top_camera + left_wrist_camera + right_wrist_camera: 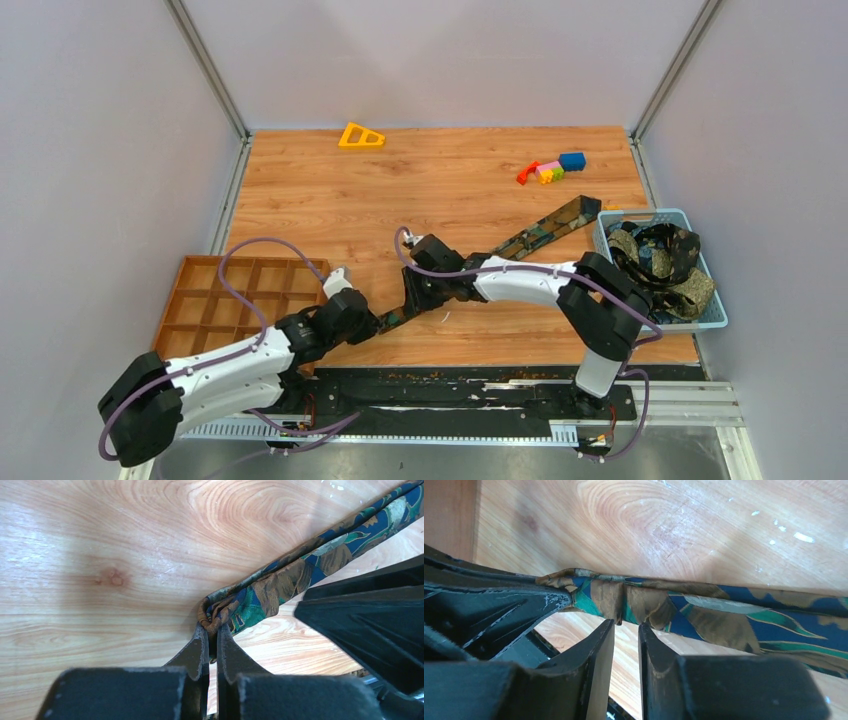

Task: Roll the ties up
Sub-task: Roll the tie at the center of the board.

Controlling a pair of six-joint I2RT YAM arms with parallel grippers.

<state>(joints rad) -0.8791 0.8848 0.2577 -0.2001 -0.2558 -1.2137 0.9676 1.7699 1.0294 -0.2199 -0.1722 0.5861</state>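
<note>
Tie point(540, 232) lies slantwise on the table point(450, 180). Its folded narrow end is pinched at the very tips of the left claw point(212, 630), which is closed almost completely on it. The cloth runs from there past the right claw point(626, 625), which is narrow, with its tips at the tie's near edge. It does not grip the tie. Beyond that claw a blue basket point(712, 315) holds more ties point(660, 255).

Table point(330, 200): middle and far-left boards open. Obstructions: compartment tray point(255, 259) near left; basket point(645, 213) at right edge (heaped over its rim); tie point(545, 228) lying diagonally across centre; toy blocks point(552, 168) and yellow wedge point(361, 136) along far edge.
</note>
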